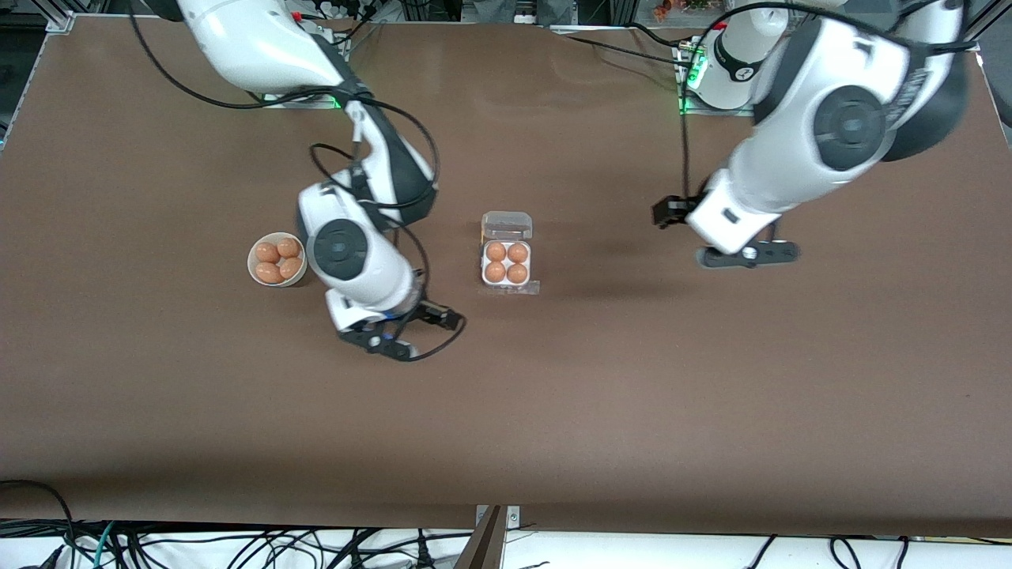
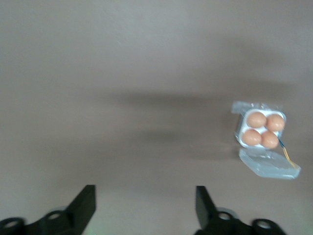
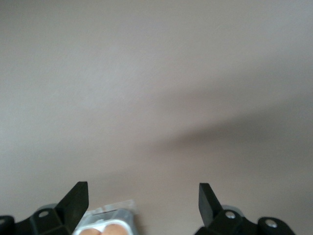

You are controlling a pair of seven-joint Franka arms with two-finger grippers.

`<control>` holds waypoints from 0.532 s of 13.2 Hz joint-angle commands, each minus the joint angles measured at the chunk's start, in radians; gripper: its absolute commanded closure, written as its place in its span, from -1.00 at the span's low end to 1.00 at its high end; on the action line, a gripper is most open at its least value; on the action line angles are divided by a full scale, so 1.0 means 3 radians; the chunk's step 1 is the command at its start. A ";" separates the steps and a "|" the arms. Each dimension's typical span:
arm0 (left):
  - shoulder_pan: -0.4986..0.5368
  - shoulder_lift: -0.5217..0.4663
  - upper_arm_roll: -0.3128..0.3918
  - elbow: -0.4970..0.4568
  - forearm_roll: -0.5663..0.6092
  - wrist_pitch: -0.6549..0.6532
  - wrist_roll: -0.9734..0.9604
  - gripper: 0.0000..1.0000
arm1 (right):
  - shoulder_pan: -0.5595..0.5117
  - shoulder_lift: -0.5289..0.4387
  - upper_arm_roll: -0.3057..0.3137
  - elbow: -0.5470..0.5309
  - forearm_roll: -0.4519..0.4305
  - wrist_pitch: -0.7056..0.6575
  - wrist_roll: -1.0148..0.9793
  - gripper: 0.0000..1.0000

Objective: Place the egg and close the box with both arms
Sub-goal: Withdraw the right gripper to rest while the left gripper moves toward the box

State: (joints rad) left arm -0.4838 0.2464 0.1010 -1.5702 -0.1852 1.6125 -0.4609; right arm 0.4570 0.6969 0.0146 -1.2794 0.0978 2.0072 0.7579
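Observation:
The box (image 1: 506, 263) is a small white tray with a brown egg (image 1: 496, 251) in every cell. Its clear lid (image 1: 507, 226) lies open, on the side farther from the front camera. My right gripper (image 1: 383, 341) is open and empty, over bare table between the bowl and the box. In the right wrist view the gripper (image 3: 143, 200) has the box (image 3: 105, 223) at the frame's edge by one finger. My left gripper (image 1: 747, 254) is open and empty, over bare table toward the left arm's end. The left wrist view shows that gripper (image 2: 145, 203) and the box (image 2: 261, 132) farther off.
A round white bowl (image 1: 254, 258) with several brown eggs stands toward the right arm's end of the table, level with the box. The right arm's forearm hangs close beside the bowl. The brown table (image 1: 632, 395) is bare nearer the front camera.

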 commanded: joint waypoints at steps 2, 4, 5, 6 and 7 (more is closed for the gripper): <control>-0.0111 0.0211 0.0047 0.0095 -0.0608 -0.0042 -0.0334 0.05 | -0.0245 -0.0333 -0.0104 -0.0081 -0.0019 -0.0365 -0.0591 -1.00; -0.0258 0.0313 0.0047 0.0095 -0.0722 -0.0042 -0.0426 0.09 | -0.0458 -0.0736 -0.0125 -0.0422 -0.0024 -0.0452 -0.1026 -1.00; -0.0325 0.0395 0.0047 0.0095 -0.0727 -0.0042 -0.0533 0.09 | -0.0571 -0.0991 -0.0130 -0.0687 -0.0030 -0.0448 -0.1276 -1.00; -0.0416 0.0477 0.0047 0.0100 -0.0763 -0.0032 -0.0646 0.15 | -0.0734 -0.1242 -0.0130 -0.0918 -0.0065 -0.0453 -0.1557 -1.00; -0.0498 0.0548 0.0047 0.0121 -0.0854 -0.0011 -0.0718 0.24 | -0.0893 -0.1472 -0.0130 -0.1077 -0.0126 -0.0478 -0.1788 -1.00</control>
State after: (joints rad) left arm -0.5783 0.3571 0.1012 -1.5705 -0.3979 1.6124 -0.6210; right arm 0.2683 0.4469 -0.0378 -1.4101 0.0827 1.8617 0.3466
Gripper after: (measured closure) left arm 0.573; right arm 0.000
